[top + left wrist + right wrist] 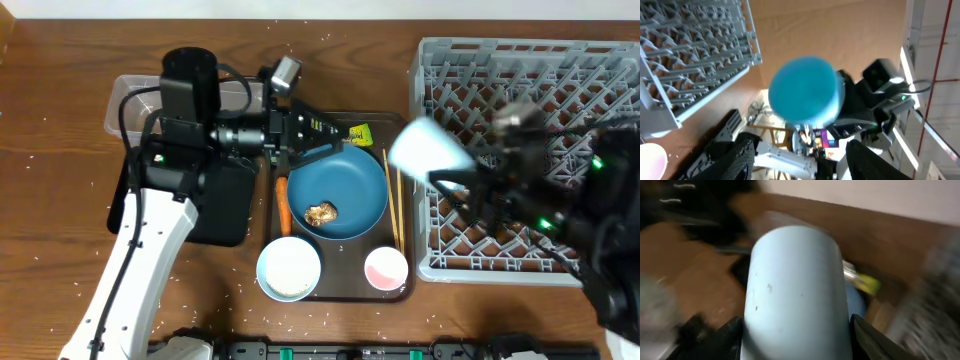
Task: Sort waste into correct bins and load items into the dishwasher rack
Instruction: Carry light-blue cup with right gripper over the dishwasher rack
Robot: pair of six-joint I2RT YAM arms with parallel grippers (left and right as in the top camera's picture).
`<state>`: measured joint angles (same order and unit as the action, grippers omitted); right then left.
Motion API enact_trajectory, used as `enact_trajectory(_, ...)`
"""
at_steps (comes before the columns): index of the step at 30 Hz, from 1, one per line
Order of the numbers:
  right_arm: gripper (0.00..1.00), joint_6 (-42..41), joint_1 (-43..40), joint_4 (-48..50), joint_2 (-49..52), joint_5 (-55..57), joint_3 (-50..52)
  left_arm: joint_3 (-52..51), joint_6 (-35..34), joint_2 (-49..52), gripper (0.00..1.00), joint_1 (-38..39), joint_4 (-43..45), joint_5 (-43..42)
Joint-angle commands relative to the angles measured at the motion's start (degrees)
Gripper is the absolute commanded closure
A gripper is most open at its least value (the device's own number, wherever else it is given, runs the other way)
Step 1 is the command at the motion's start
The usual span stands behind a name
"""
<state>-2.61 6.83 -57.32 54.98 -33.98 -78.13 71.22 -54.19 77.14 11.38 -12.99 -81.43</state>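
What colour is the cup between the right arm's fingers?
Pale blue. The cup shows best in the right wrist view.

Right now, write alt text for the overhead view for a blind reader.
The right gripper holds a blurred light-blue cup at the edge of the grey dishwasher rack. The left gripper hangs open over a brown tray holding a blue plate, white bowl, pink cup and chopsticks.
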Motion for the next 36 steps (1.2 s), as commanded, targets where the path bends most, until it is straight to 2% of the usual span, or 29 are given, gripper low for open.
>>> enact_trajectory(1,0.40,-4.5,-5.2,-4.2,-2.6,15.3,-0.9,1.0,0.3,-0.1,0.40,-1.1,0.3,0.0)
enact_trajectory(4,0.37,-6.3,-10.8,-9.0,-3.5,22.2,-1.0,1.0,0.3,-0.1,0.40,-1.2,0.3,0.0)
enact_trajectory(12,0.37,-11.1,-22.0,-21.4,-1.0,29.1,-1.0,1.0,0.3,0.0,0.40,-1.2,0.3,-0.2)
enact_trajectory(18,0.39,-11.0,-25.2,-24.8,3.0,29.0,-1.0,1.0,0.5,0.0,0.40,-1.2,0.3,-0.2)
enact_trajectory(21,0.35,-8.6,-25.2,-24.6,4.4,25.7,-1.0,1.0,0.7,-0.1,0.40,-1.2,0.3,-0.2)
enact_trajectory(24,0.30,-6.0,-25.2,-23.6,4.9,21.7,-1.0,1.0,3.3,0.0,0.41,-1.2,0.3,-0.2)
enact_trajectory(28,0.25,-3.4,-25.2,-21.7,4.6,17.8,-1.0,1.0,7.6,-0.2,0.50,-1.2,0.3,1.1)
enact_trajectory(36,0.21,-0.5,-25.1,-19.1,5.4,9.0,-0.9,1.0,21.2,-0.9,0.52,-0.2,-2.5,16.5)
